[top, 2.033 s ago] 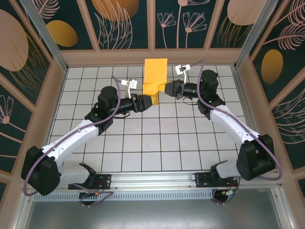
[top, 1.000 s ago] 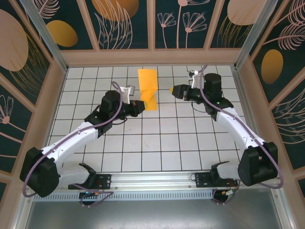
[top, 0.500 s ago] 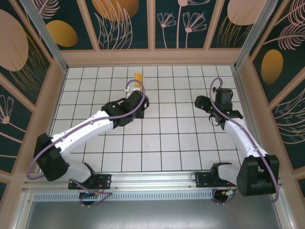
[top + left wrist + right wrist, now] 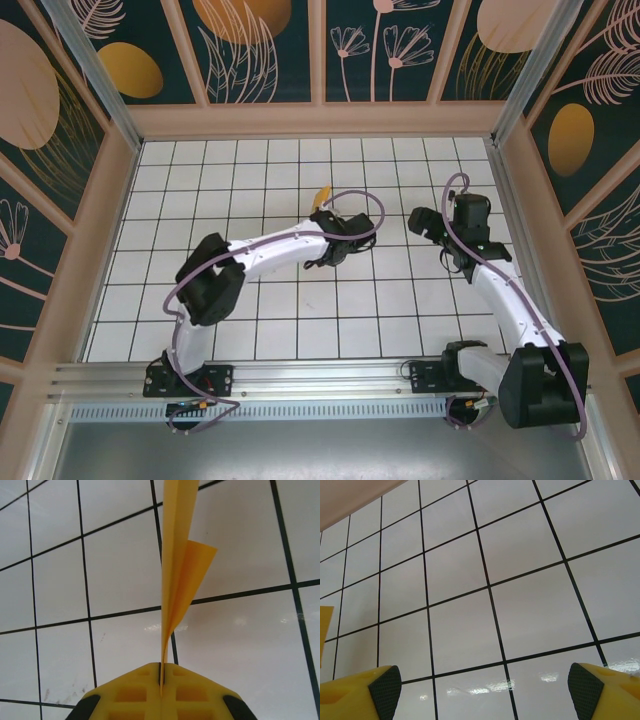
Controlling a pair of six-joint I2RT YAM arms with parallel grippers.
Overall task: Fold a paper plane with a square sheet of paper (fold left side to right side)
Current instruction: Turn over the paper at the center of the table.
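**A:** What carries everything?

**B:** A white tabletop [image 4: 200, 200] ruled with black grid lines, with a wooden rim around it and dark patterned walls beyond.

**A:** And the arms?

**B:** The left arm [image 4: 270, 250] rises from its base at the near edge, bends at an elbow on the left side and reaches across to the middle of the tabletop. The right arm [image 4: 500, 290] runs from the near right corner up along the right edge. Its wrist points inward, over the far half.

**A:** How do the grippers stand?

**B:** The left gripper [image 4: 161, 680] has its yellow fingers [image 4: 130, 695] pressed together, with the sheet of paper [image 4: 179, 575] pinched in the seam between them. The right gripper [image 4: 482, 690] is spread wide. One black-padded yellow finger [image 4: 357, 692] sits at each lower corner of its wrist view, with bare tiles between them and nothing in its grasp.

**A:** Where is the paper?

**B:** Over the middle of the tabletop, somewhat nearer the far edge than the near one, and well apart from the right gripper. It is folded, orange-yellow, and held on edge. The left wrist camera looks straight along it as a thin strip running away from the fingers, with one triangular flap opening to the right. From above it is only a small orange sliver at the tip of the left arm. I cannot tell whether its far end touches the tiles.
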